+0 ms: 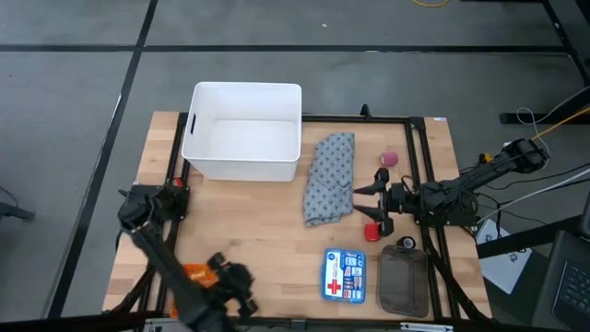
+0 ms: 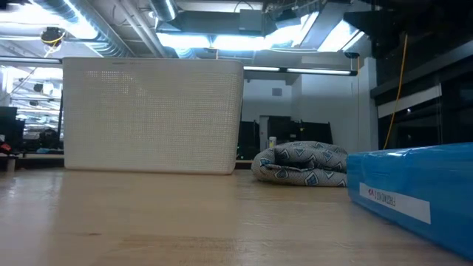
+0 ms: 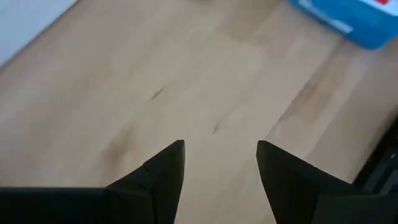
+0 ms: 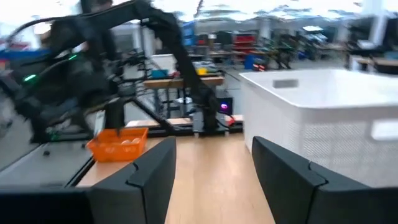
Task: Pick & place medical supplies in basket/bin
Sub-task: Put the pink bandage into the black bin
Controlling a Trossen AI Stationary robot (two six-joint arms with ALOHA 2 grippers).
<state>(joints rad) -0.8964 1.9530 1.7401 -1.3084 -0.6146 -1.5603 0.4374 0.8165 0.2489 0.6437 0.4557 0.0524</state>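
Right gripper (image 1: 362,201) of mine hangs w/ fingers spread, empty, just beside the grey-blue patterned cloth (image 1: 330,178) lying crumpled mid-table, near the white plastic bin (image 1: 243,131). Small red cylinder piece (image 1: 372,231) sits below my fingers, pink one (image 1: 390,159) apart. Left gripper (image 3: 219,168) also spread, empty, over bare light wood tabletop (image 1: 267,240) near front edge. Blue first-aid box (image 1: 344,276) nearby. Room behind: ceiling lights, benches.
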